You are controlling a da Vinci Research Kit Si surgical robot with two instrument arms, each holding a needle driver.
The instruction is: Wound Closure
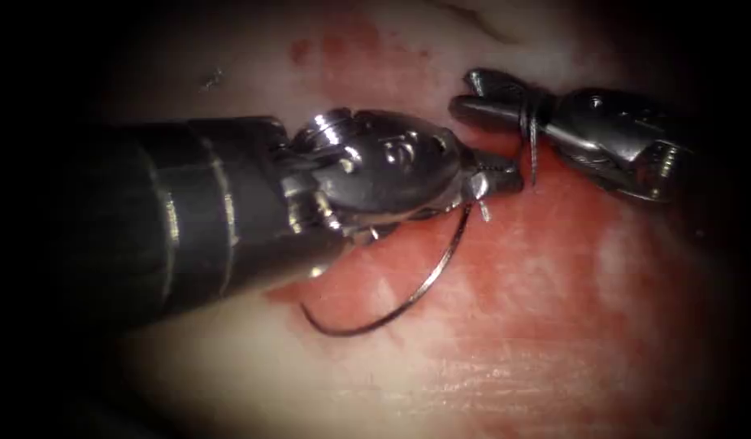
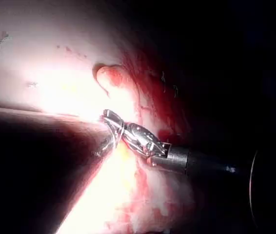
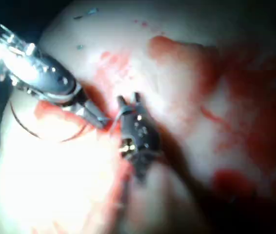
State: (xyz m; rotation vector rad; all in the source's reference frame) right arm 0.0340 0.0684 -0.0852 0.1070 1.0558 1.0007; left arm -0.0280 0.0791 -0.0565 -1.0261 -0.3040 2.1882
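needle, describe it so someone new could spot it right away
Find the left tool, the big shiny one over the red-stained tissue. Its shut jaws grip one end of the needle, a thin dark arc lying free over the tissue. Thread wraps the right tool.

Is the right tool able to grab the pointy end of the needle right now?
Probably not easily. The right tool has thread wound around its jaws, and the left tool, holding the needle near one end, sits between it and the far tip.
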